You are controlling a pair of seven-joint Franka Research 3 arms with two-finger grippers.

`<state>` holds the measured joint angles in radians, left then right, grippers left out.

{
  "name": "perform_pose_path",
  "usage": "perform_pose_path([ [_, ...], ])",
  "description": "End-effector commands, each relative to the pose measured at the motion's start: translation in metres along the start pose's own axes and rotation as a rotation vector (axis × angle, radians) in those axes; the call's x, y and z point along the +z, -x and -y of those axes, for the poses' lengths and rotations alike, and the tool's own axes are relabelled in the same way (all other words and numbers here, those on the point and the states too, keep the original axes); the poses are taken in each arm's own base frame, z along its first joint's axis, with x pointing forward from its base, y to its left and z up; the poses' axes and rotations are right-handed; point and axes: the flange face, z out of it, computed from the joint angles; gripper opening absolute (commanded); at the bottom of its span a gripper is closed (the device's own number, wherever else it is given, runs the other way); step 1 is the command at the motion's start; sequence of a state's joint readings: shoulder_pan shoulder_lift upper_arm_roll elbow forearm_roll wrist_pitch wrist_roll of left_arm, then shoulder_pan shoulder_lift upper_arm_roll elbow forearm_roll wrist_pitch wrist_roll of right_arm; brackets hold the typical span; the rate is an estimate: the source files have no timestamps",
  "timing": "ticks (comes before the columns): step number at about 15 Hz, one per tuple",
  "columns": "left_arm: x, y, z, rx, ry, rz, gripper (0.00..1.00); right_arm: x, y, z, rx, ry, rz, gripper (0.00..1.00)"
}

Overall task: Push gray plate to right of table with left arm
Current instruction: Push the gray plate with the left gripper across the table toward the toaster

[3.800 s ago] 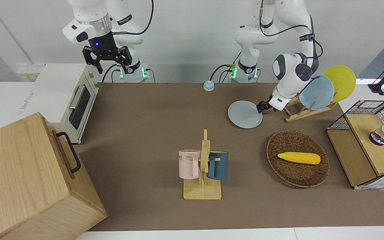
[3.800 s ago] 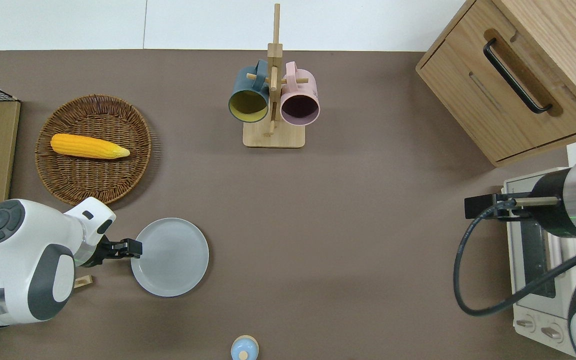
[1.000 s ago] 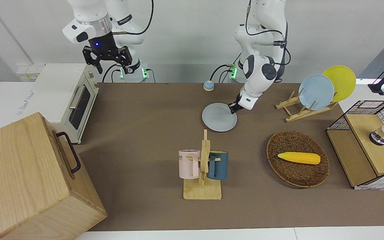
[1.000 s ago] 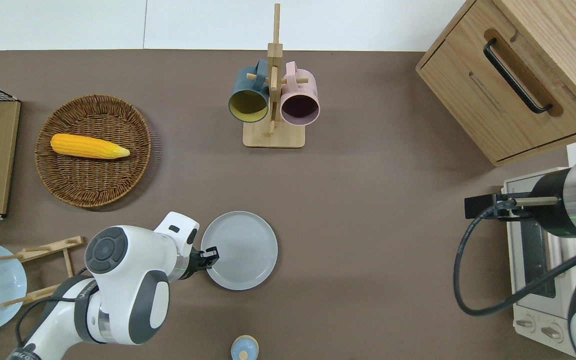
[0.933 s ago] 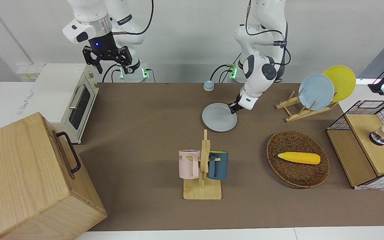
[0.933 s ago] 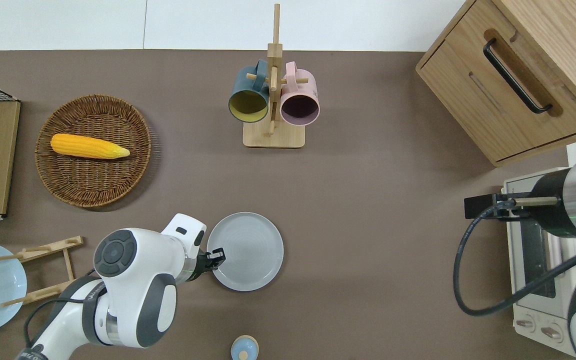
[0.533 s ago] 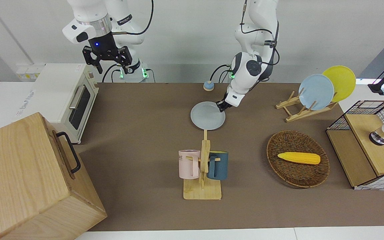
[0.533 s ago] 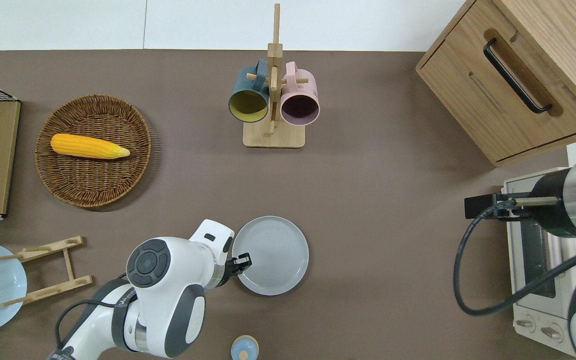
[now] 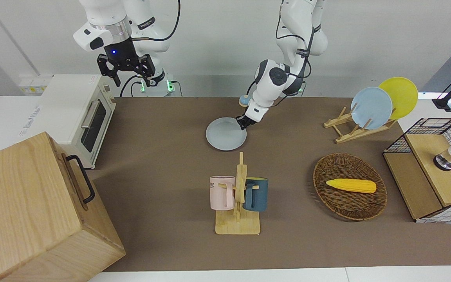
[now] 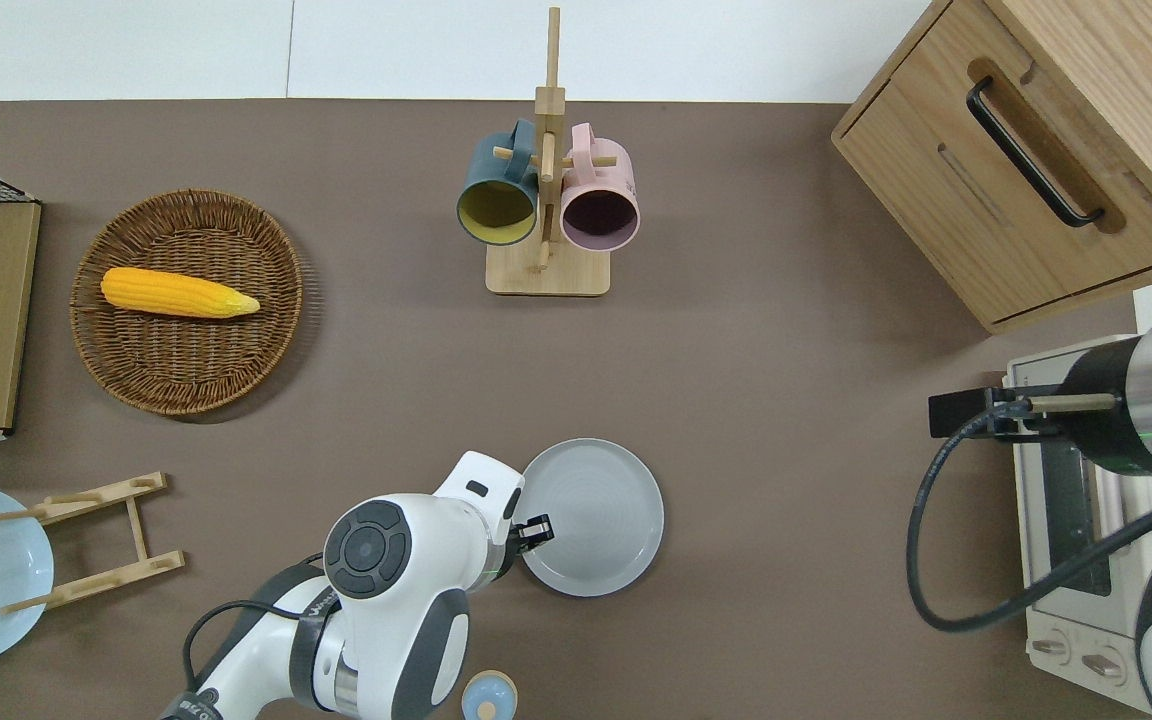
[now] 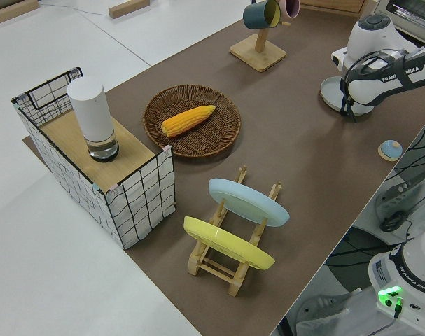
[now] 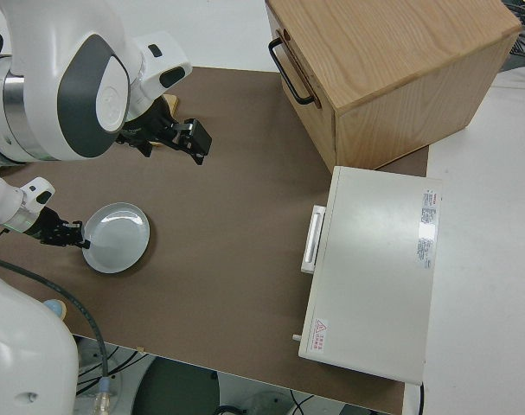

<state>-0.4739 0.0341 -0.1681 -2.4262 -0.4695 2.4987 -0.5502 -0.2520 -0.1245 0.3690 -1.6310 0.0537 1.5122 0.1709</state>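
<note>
Fingers (image 10: pixel 540 527) of my left arm (image 10: pixel 406 570) sit low against the rim of the gray plate (image 10: pixel 596 517), on the edge that faces the left arm's end of the counter (image 10: pixel 786 560); whether they are open or closed I cannot tell, since they show only as a small black tip. My right arm is parked.

I judge the push to be midway. The plate lies flat on the brown mat, about at the middle of the counter's length and on the robots' half of it, nearer to me than the mug stand (image 10: pixel 546 210) and well apart from the toaster oven (image 9: pixel 77 113) at the right arm's end. A long bare stretch of mat lies between them, so the next move, as I see it, calls for a steady sideways shove along that stretch, staying low on the rim so the fingers do not ride up over it and pressing through the plate's middle so it slides without spinning away.

The plate is round and shallow, pale gray-blue, with a low raised rim and a smooth, faintly glossy face. It looks hard and should slide easily on the matte mat. The small blue bell (image 10: pixel 489 695) stands near my arm, closer to the robots than the plate, and I should keep my elbow off it.
</note>
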Motion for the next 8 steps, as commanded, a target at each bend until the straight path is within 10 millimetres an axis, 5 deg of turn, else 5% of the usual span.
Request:
perform_pose_path([
  [1,0.021,0.005,-0.037,-0.014,0.037,0.009,0.0,0.0,0.008,-0.001,0.022,-0.009,0.004,0.996],
  [8,0.031,0.015,-0.082,0.042,0.068,0.011,0.0,0.0,0.008,-0.001,0.02,-0.009,0.004,0.996],
])
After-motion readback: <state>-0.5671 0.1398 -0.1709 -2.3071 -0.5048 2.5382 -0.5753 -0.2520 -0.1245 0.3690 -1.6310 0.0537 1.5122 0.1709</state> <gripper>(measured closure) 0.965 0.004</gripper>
